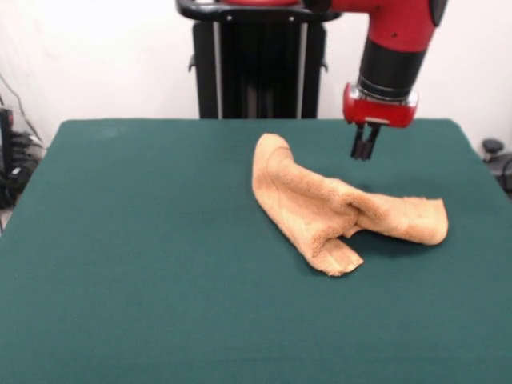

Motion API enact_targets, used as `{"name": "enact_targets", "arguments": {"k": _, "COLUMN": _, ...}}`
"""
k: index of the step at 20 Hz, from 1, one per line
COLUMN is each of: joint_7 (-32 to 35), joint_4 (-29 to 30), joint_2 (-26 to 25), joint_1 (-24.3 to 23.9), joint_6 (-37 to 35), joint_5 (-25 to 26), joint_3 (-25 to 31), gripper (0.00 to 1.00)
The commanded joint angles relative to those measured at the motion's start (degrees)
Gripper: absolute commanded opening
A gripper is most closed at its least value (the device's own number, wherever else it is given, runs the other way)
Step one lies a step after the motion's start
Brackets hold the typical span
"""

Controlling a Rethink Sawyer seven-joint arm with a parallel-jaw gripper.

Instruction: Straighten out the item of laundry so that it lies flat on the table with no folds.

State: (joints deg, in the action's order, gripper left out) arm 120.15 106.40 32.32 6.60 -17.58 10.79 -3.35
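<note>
Towel [332, 210] lies crumpled on the green table [144, 264], folded into a bent shape running from far-left to near-right in the front view. Gripper [365, 152] hovers just beyond its middle, fingers pinched close together, holding nothing, nearest the right-hand lobe.

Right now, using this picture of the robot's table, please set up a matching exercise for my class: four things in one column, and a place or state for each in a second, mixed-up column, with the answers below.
Things:
1. towel
2. gripper
3. table
4. pedestal

Places or states:
A. black, standing beyond the table's far edge
B. crumpled and folded over itself
C. covered in dark green cloth
D. hanging in the air, holding nothing, behind the towel

Right pairs: 1-B, 2-D, 3-C, 4-A
</note>
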Motion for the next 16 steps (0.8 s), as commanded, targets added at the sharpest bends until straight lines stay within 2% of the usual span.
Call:
{"name": "enact_targets", "arguments": {"k": 1, "joint_7": 0.54, "joint_4": -6.05, "joint_2": 0.88, "joint_1": 0.07, "joint_6": -5.22, "joint_5": 0.69, "joint_3": 4.46, "gripper": 0.0}}
{"name": "enact_targets", "arguments": {"k": 6, "joint_7": 0.41, "joint_4": -6.46, "joint_2": 0.38, "joint_1": -1.24, "joint_6": -5.03, "joint_5": 0.17, "joint_3": 5.88, "gripper": 0.0}}
{"name": "enact_targets", "arguments": {"k": 9, "joint_7": 0.42, "joint_4": -9.27, "joint_2": -0.8, "joint_1": -0.98, "joint_6": -6.47, "joint_5": -0.24, "joint_3": 5.77, "gripper": 0.0}}
{"name": "enact_targets", "arguments": {"k": 10, "joint_7": -0.61, "joint_4": -9.69, "joint_2": -0.94, "joint_1": -2.28, "joint_6": -6.92, "joint_5": 0.0, "joint_3": 6.21, "gripper": 0.0}}
{"name": "enact_targets", "arguments": {"k": 12, "joint_7": -4.04, "joint_4": -6.2, "joint_2": 0.56, "joint_1": -8.39, "joint_6": -4.81, "joint_5": 2.14, "joint_3": 7.18, "gripper": 0.0}}
{"name": "enact_targets", "arguments": {"k": 16, "joint_7": -4.54, "joint_4": -11.32, "joint_2": -1.77, "joint_1": -9.23, "joint_6": -5.95, "joint_5": 3.36, "joint_3": 6.36, "gripper": 0.0}}
